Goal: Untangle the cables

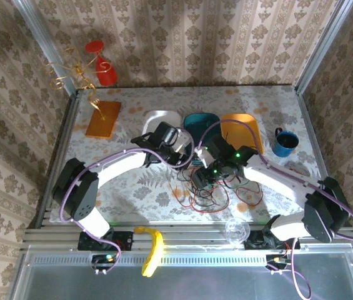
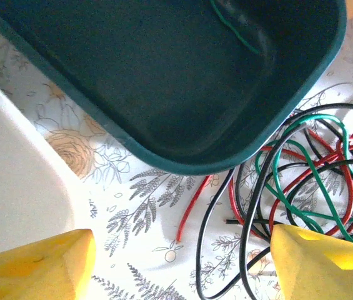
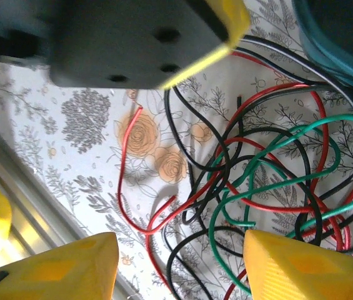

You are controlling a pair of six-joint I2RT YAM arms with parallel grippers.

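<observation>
- Cables (image 1: 210,187): a loose knot of red, green and black wires on the flowered table (image 1: 132,187), near the front of the table, just in front of the teal tray (image 1: 201,124).
- Left wrist view: the tangle (image 2: 313,181) lies right of centre, loops crossing one over another. One red end and a black loop stray out toward the middle.
- A single green strand (image 2: 235,28) lies inside the teal tray (image 2: 164,75), against its far corner.
- White tray (image 2: 14,187) sits to the left, beside the teal one.
- Left gripper (image 2: 182,269): released, yellow fingers (image 2: 39,265) spread wide. It hangs over the tray's near rim and grasps nothing. From above it sits at (image 1: 185,155).
- Right gripper (image 3: 179,269): also spread and grasping nothing, poised above the tangle (image 3: 270,181). Red and black strands run on the table beneath the gap. From above it sits at (image 1: 202,178).
- Top view: the white tray (image 1: 160,119), the teal tray and an orange tray (image 1: 242,128) stand in a row behind the arms. A blue mug (image 1: 284,142) is to the right.
</observation>
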